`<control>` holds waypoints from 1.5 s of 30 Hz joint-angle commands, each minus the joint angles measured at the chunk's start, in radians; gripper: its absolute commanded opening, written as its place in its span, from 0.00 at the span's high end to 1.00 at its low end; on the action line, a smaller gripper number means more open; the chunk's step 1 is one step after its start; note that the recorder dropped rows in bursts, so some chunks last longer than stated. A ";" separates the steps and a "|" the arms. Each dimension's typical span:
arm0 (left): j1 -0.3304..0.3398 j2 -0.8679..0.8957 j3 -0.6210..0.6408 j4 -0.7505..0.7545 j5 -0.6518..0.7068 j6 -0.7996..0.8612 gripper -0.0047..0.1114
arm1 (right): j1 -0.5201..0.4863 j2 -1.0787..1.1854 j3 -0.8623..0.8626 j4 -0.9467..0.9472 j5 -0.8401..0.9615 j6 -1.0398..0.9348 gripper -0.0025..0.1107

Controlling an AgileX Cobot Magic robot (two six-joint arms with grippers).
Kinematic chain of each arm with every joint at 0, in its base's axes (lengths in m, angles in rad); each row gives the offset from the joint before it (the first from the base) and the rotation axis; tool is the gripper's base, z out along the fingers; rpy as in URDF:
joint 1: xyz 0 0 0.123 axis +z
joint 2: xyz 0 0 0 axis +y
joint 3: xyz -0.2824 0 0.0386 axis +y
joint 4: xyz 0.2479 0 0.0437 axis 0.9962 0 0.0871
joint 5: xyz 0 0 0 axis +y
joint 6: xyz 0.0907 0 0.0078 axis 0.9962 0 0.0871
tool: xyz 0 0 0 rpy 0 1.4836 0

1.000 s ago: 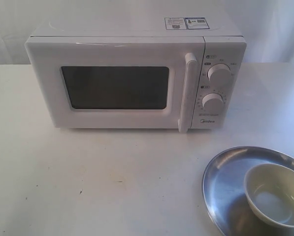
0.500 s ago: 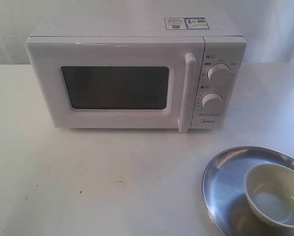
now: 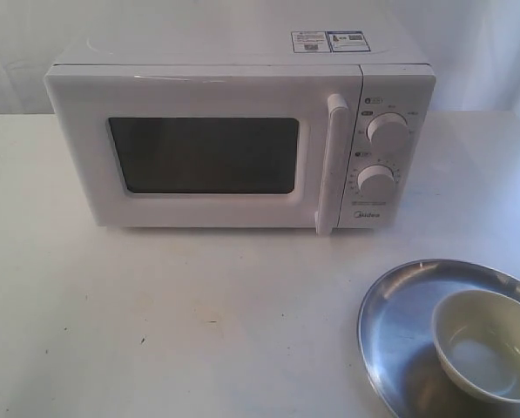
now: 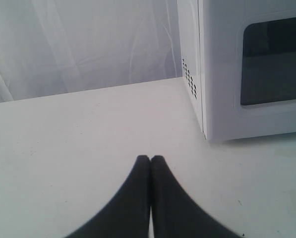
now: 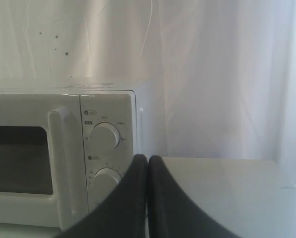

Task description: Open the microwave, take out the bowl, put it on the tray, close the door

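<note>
The white microwave (image 3: 242, 144) stands at the back of the table with its door (image 3: 203, 152) shut and the bar handle (image 3: 332, 164) upright. The cream bowl (image 3: 489, 343) sits on the steel tray (image 3: 397, 331) at the front right. Neither arm shows in the exterior view. In the left wrist view my left gripper (image 4: 150, 158) is shut and empty over bare table, off the microwave's (image 4: 252, 69) left corner. In the right wrist view my right gripper (image 5: 148, 158) is shut and empty, in front of the lower knob (image 5: 104, 179) on the control panel side.
A white curtain (image 3: 469, 43) hangs behind the table. The white tabletop (image 3: 172, 322) spreads in front of the microwave. The tray runs off the exterior view's bottom right corner.
</note>
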 commanded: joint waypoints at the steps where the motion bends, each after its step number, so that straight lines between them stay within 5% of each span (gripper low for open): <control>1: -0.002 -0.002 -0.003 -0.006 0.003 0.000 0.96 | -0.007 -0.006 0.005 -0.127 0.010 0.075 0.98; 8: -0.002 -0.002 -0.003 -0.006 0.003 0.000 0.96 | -0.009 -0.006 0.005 -0.802 0.017 0.694 0.98; 18: -0.002 -0.002 -0.003 -0.006 0.003 0.000 0.96 | -0.020 -0.006 0.005 -1.000 0.100 0.896 0.98; 24: -0.002 -0.002 -0.003 -0.006 0.003 0.000 0.96 | -0.020 -0.006 0.005 -1.324 0.219 1.260 0.98; 28: -0.002 -0.002 -0.003 -0.006 0.003 0.000 0.96 | -0.046 -0.006 0.005 -1.349 0.230 1.264 0.98; 36: -0.002 -0.002 -0.003 -0.006 0.003 0.000 0.96 | -0.316 -0.006 0.005 -1.275 0.177 1.224 0.98; 45: -0.002 -0.002 -0.003 -0.006 0.003 0.000 0.96 | -0.365 -0.006 0.005 -1.216 0.220 1.135 0.98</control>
